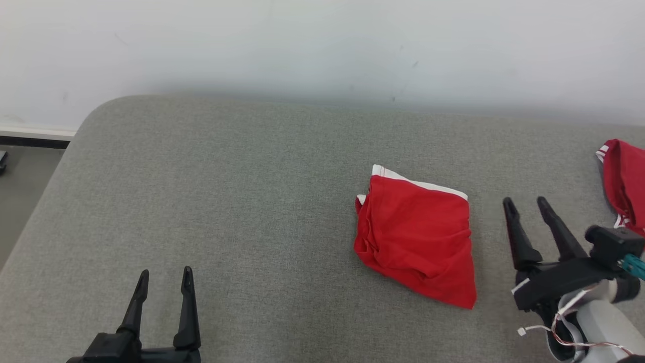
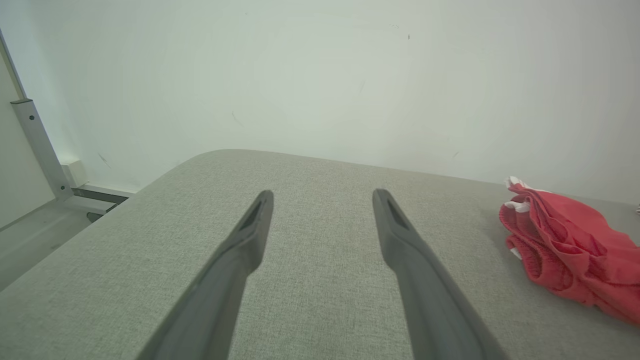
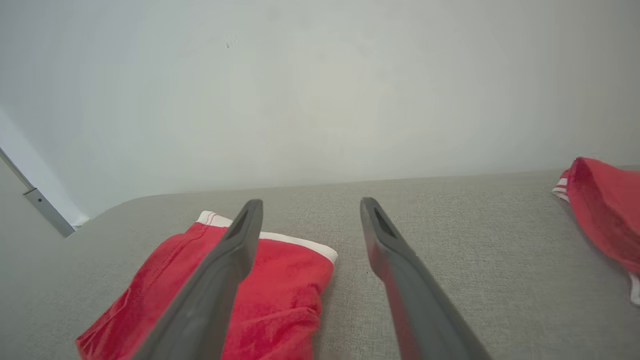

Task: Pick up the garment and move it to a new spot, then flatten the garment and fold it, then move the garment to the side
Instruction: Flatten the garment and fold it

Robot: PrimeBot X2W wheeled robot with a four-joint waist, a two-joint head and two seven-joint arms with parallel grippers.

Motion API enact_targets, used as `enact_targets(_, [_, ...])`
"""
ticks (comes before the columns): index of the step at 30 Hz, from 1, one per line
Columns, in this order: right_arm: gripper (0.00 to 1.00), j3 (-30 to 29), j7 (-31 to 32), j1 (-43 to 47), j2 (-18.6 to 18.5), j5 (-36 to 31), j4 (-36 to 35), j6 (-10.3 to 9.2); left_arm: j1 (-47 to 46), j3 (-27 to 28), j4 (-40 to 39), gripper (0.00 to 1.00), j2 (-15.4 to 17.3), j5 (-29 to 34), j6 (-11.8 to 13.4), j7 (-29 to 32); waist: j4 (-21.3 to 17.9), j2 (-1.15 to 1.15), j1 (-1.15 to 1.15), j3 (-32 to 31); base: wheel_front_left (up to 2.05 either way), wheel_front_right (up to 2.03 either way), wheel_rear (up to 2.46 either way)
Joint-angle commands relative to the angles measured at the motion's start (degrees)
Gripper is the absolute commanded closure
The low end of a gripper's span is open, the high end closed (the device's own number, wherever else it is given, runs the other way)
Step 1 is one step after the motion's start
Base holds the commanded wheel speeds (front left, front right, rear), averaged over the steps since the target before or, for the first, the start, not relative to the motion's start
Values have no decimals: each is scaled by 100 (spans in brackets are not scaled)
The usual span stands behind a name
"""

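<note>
Far left: a strip of grey floor (image 1: 20,191) and a pale skirting (image 1: 35,133) meet the rounded corner of the tabletop (image 1: 227,191). In the left wrist view a metal post (image 2: 35,145) stands off that corner.

Left gripper (image 1: 165,275): low on the near left, fingers (image 2: 240,255) spread wide with nothing between them. Bare grey cloth lies all round it, and the run from here across to the middle is unobstructed.

Red garment (image 1: 415,237): right of centre, lying folded into a rough square on the tabletop. Its white band, edged with a thin red stripe, faces the wall. Its left side is bunched in creases and its near right corner comes to a point. It sits well in from the front and back edges.

Right gripper (image 1: 525,201): just beside the garment's right edge and clear of it, fingers (image 3: 400,280) fully apart and holding nothing.

Far right: a second red garment (image 1: 625,181) with white stripes is cut off by the frame edge, close behind the right gripper.

Surface: grey woven fabric, flat and even. Room: a plain white wall (image 1: 302,45) with a few small dark marks runs along the back edge.
</note>
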Motion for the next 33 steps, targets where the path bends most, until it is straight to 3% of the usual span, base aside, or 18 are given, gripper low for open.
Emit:
enact_targets(1, [0,-111,-27,135,-14,-83,-59,0,76,35,-13,0,-6,28,-32,-17,-32,0,0,3,0,0,0])
enact_targets(3, [0,-267,-41,268,38,-145,-113,0,68,57,-23,0,-6,36,-37,-18,-50,0,0,13,0,0,0])
enact_targets(5, [97,-331,-47,340,76,-227,-120,0,56,66,-33,0,-7,34,-44,-18,-57,0,0,36,0,0,0])
enact_targets(13, [100,-151,16,-133,287,-591,361,0,-128,-83,-20,0,-7,82,-71,-18,97,0,0,225,0,0,0])
enact_targets(27, [100,43,-52,-1402,677,-1026,2182,0,-451,-406,70,0,-6,-52,-50,-18,669,0,0,609,0,0,0])
enact_targets(33, [100,55,-57,-1482,1003,-1254,2325,0,-543,-506,82,0,-6,-105,-9,-18,851,0,0,736,0,0,0])
